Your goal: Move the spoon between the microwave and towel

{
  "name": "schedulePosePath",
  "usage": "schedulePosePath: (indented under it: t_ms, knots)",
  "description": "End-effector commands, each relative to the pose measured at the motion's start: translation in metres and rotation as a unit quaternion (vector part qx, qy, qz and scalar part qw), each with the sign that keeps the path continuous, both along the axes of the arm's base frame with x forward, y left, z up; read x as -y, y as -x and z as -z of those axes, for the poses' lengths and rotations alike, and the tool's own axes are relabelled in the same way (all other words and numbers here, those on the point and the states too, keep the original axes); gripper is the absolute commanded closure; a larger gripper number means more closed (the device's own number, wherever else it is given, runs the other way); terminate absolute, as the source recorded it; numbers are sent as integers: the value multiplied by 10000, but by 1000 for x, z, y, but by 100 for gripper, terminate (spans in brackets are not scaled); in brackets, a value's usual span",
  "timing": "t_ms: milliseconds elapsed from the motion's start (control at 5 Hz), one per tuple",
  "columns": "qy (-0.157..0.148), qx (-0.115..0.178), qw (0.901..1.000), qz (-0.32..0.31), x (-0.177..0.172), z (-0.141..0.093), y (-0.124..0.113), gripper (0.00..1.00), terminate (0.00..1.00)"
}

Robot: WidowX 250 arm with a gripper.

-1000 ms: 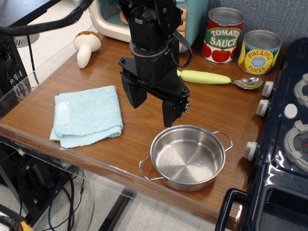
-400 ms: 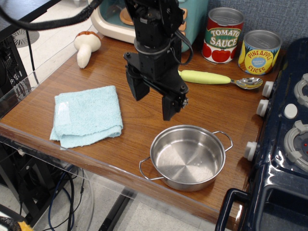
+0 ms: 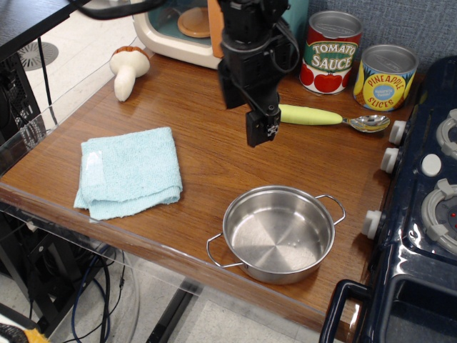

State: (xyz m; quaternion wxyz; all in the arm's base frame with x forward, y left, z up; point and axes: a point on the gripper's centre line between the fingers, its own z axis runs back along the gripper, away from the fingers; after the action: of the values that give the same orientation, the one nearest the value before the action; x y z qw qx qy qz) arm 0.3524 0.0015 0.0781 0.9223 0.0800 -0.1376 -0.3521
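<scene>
The spoon (image 3: 321,116) lies on the wooden table at the back right, yellow-green handle to the left, shiny metal bowl to the right near the stove. The microwave (image 3: 171,32) stands at the back, cream and teal, partly hidden by the arm. The light blue towel (image 3: 128,171) lies folded at the front left. My black gripper (image 3: 244,114) hangs open and empty above the table, just left of the spoon's handle end, its fingers pointing down.
A steel pot (image 3: 278,232) sits at the front. A tomato sauce can (image 3: 330,52) and a pineapple can (image 3: 385,76) stand behind the spoon. A toy mushroom (image 3: 128,69) lies at the back left. The dark blue stove (image 3: 421,214) fills the right side.
My gripper has moved to the back right, away from the pot and toward the spoon's handle. It stays open. Nothing on the table has moved.
</scene>
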Motion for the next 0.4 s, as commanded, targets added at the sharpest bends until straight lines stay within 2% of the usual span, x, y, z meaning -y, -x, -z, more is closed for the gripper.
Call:
schedulePosePath:
  t_ms: [0,200]
  knots:
    - [-181,400,9934,1060,4,-5,-54,0,0]
    - [-182,482,9869,1528,11,-2,-75,0,0]
